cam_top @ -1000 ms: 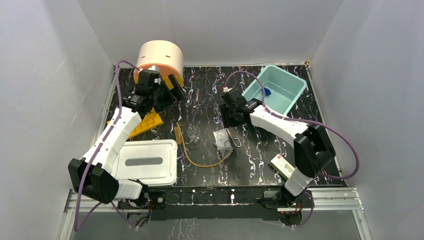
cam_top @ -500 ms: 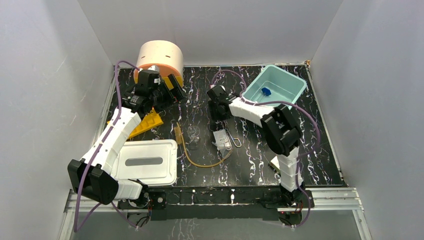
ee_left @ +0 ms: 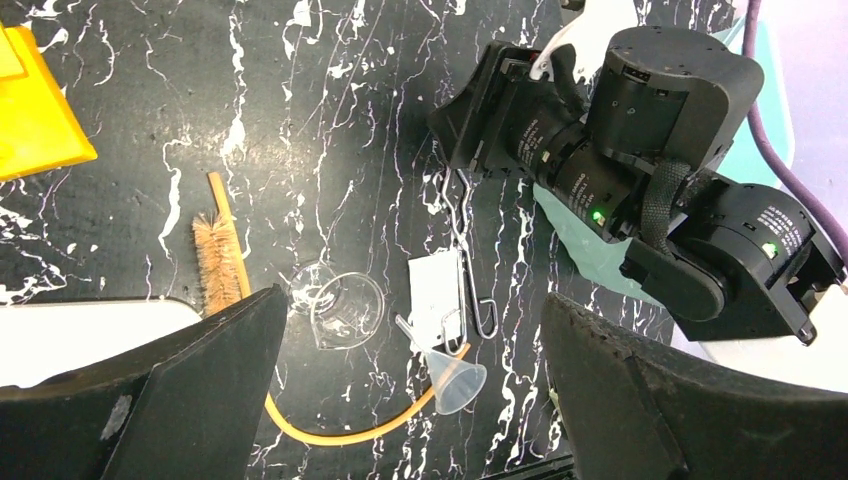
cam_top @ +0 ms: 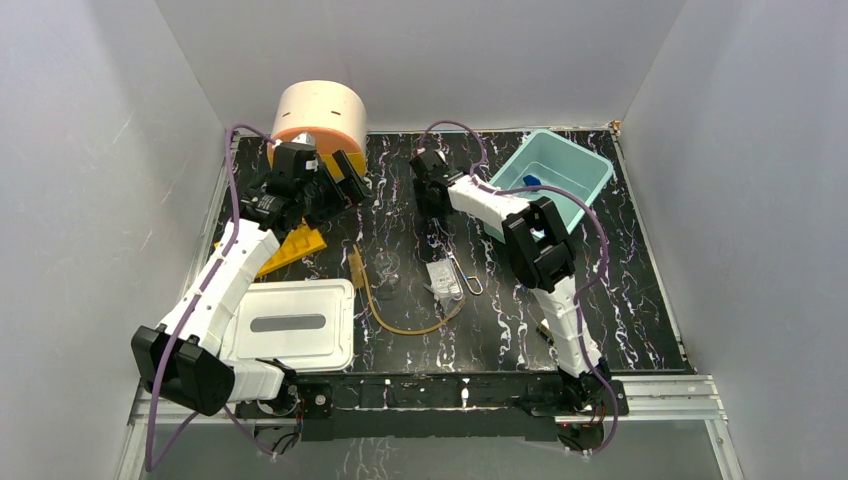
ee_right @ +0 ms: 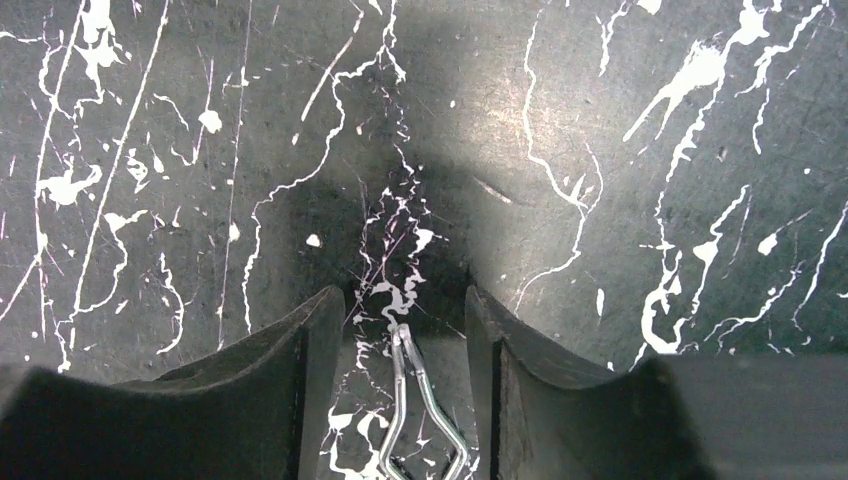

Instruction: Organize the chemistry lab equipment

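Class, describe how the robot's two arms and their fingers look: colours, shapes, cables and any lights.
The left arm and right arm share one design: white shell links joined by bulky black cylindrical joints. A purple cable loops along each arm. The fingers are matte black, broad and wedge-shaped. Small green lights glow on the right arm's black joints.

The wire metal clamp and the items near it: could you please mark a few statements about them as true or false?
1. The right gripper has its jaws open on either side of the wire metal clamp's end. True.
2. The left gripper is clamped shut. False: its jaws are wide open and hold nothing.
3. A blue-tipped piece lies in the teal bin. True.
4. The glass flask is in the teal bin. False: it lies on the table, beside the brush.
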Robot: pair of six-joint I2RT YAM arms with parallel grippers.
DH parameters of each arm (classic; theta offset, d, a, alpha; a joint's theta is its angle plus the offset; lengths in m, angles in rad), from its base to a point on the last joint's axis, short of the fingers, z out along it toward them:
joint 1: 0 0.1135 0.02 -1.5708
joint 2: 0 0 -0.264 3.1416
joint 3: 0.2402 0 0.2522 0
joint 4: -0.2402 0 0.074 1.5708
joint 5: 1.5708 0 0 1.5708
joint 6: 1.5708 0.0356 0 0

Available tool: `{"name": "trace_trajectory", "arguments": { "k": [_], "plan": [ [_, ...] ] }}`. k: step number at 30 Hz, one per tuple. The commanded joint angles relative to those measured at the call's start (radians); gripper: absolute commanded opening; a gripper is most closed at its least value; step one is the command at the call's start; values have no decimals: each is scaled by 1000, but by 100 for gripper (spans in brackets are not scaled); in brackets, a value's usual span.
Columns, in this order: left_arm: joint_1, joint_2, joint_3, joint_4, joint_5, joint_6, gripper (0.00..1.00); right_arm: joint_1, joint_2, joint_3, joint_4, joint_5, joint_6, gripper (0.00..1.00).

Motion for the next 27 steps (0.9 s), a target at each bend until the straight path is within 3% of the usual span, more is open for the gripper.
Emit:
{"name": "trace_trajectory", "arguments": {
  "k": [1,15,27],
  "plan": [
    [3,-49,-12,-17,-30,-14,98,4,12,30,-43,13,-16,53],
    [4,-47,-18,-17,-26,-15,98,0,-104,-172,63,-4,-62,38],
    [4,-38,-18,-5,17,-10,98,-5,-105,-185,175,16,-192,3]
  ]
}}
